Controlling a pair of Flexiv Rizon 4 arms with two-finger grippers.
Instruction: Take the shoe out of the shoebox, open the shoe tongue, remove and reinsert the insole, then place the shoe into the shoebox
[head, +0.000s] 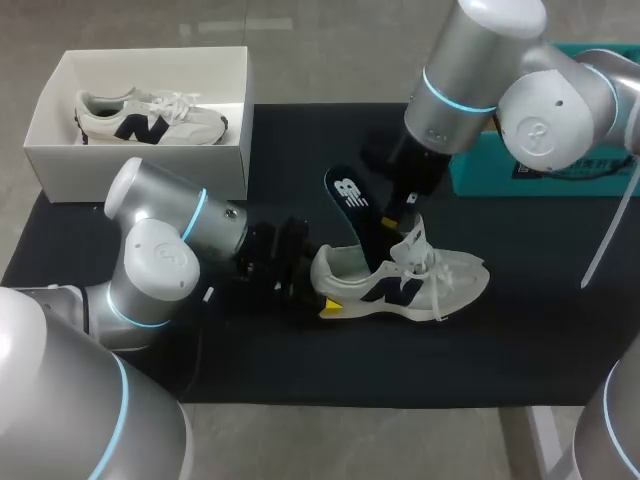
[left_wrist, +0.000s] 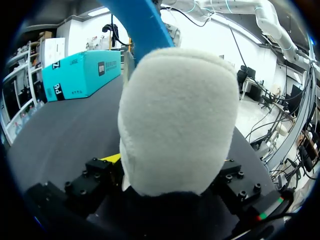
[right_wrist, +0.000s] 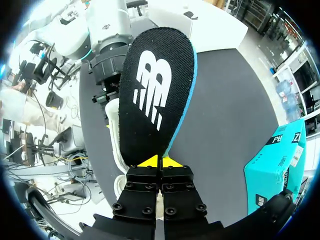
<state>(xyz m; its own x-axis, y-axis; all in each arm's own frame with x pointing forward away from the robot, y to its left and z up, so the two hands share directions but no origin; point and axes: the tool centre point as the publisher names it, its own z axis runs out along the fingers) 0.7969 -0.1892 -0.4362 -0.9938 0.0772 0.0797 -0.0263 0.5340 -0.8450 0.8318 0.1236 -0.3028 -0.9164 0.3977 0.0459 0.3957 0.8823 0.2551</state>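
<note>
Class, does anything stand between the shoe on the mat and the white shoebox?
Yes. The left arm lies between the shoe and the shoebox, and a second shoe already lies inside the box.

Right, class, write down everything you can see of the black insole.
The insole is black and fabric-like on top, with a white logo at its broad, rounded end and a blue edge along one side. It looks whole and flat. It slants, with its narrow end down at the opening of the white shoe and its broad end raised away from it. The right gripper is shut on the insole's side edge, partway along, yellow tips pinching it from both sides.
</note>
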